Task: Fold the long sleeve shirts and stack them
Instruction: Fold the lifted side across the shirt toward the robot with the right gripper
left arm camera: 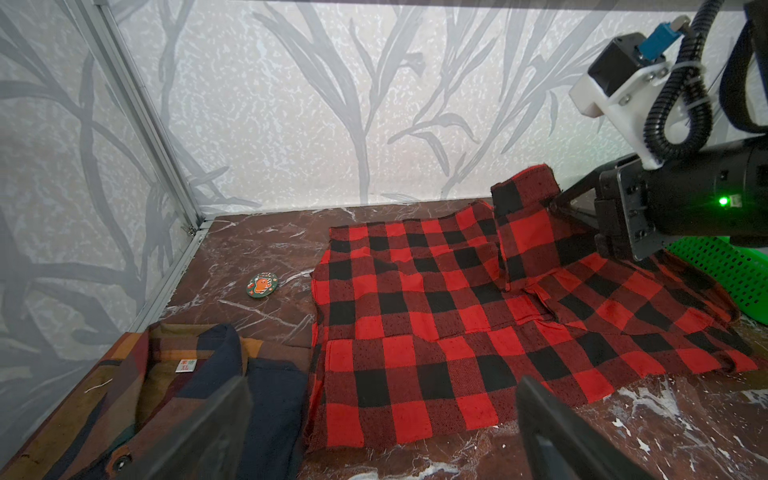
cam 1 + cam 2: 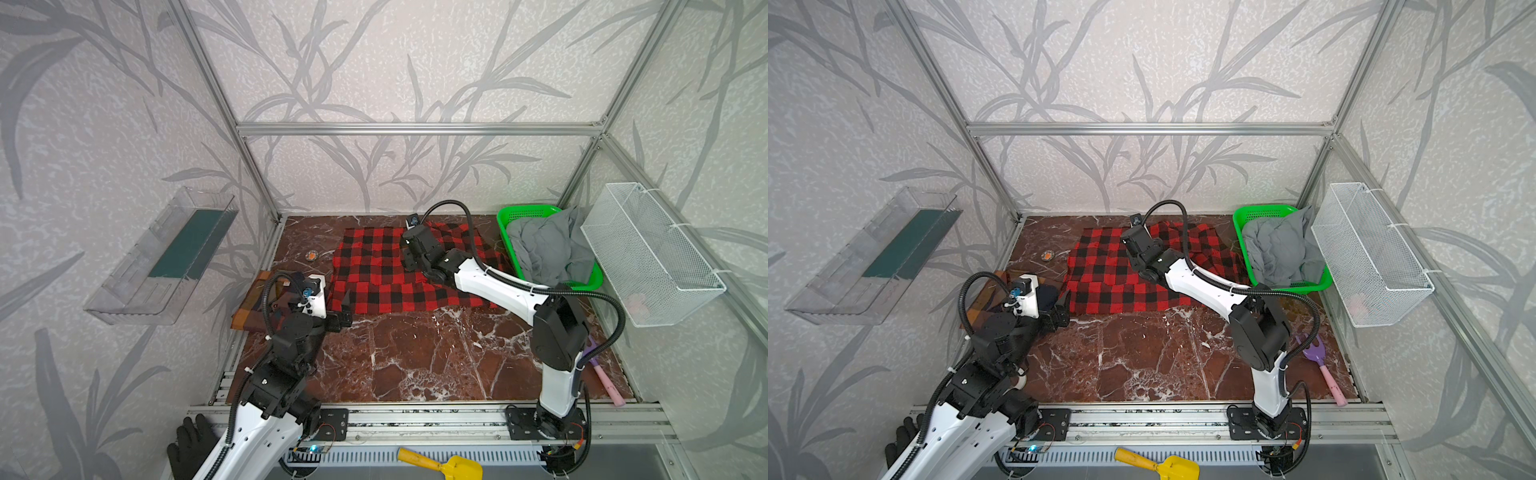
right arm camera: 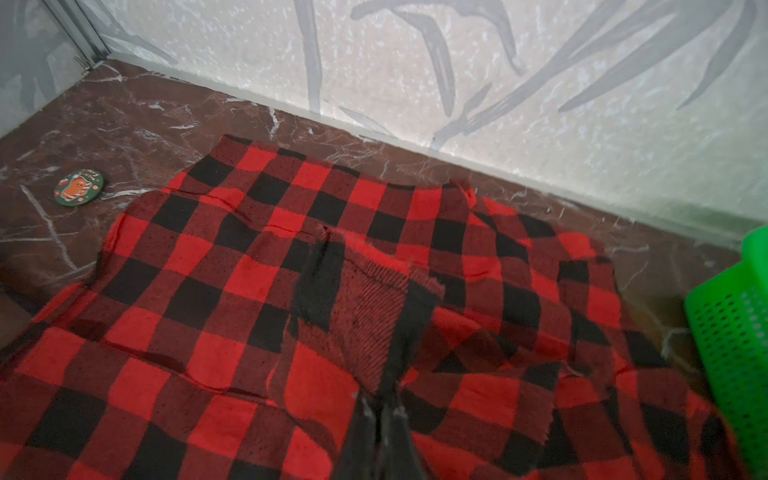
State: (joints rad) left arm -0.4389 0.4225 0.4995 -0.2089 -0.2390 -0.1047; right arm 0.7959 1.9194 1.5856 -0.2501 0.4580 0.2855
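Red-and-black check shirt [image 2: 374, 274] lies spread at the far middle of the marble table [image 2: 415, 357]. The right gripper [image 3: 380, 411] is clamped on a raised flap of it. The left gripper [image 1: 384, 386] hangs wide open at the shirt's near-left edge, beside the brown plaid shirt [image 1: 266, 399] at the table's left side.

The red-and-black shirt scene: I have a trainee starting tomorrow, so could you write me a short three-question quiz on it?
1. True or false: the right gripper is shut on a lifted part of the red-and-black shirt.
2. What lies in the green basket? A) a grey cloth B) a yellow scoop C) a purple rake
3. Fill in: the left gripper, near the plaid shirt, has its jaws ____.

Key: 1 true; 2 A; 3 open.
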